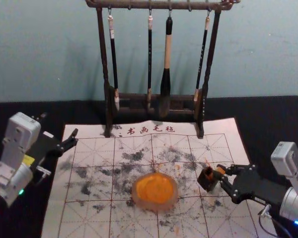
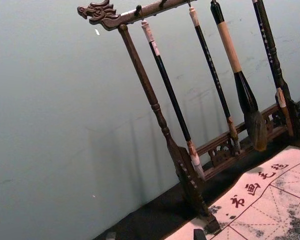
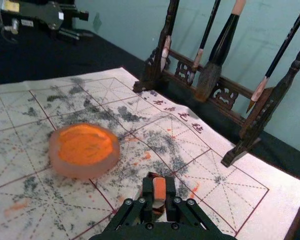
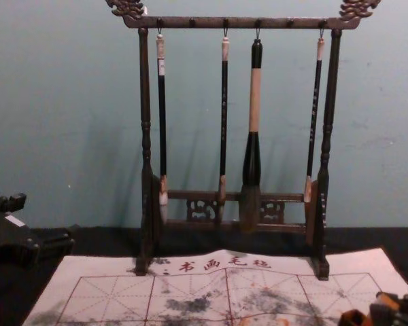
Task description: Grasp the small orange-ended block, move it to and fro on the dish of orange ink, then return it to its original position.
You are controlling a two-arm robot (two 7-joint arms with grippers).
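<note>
- The fingers of my right gripper (image 1: 222, 174) are closed on the small orange-ended block (image 3: 159, 189), its orange end showing between them.
- Just beyond my fingertips, towards 9 o'clock in the head view, stands a dark holder (image 1: 206, 179), open-topped and stained orange; I cannot tell whether the block is touching it.
- The dish of orange ink (image 1: 155, 192) lies near, between 8 and 9 o'clock from my grip, well clear of the block.
- Under them spreads the gridded mat (image 1: 97, 218), smudged grey and orange, on the black tabletop (image 1: 268, 111).
- The brush stand (image 1: 105, 64) rises between 10 and 11 o'clock, four brushes hanging.
- My left gripper (image 1: 59, 126) hangs between 9 and 10 o'clock, beside the mat's far corner, fingers spread and holding nothing.
</note>
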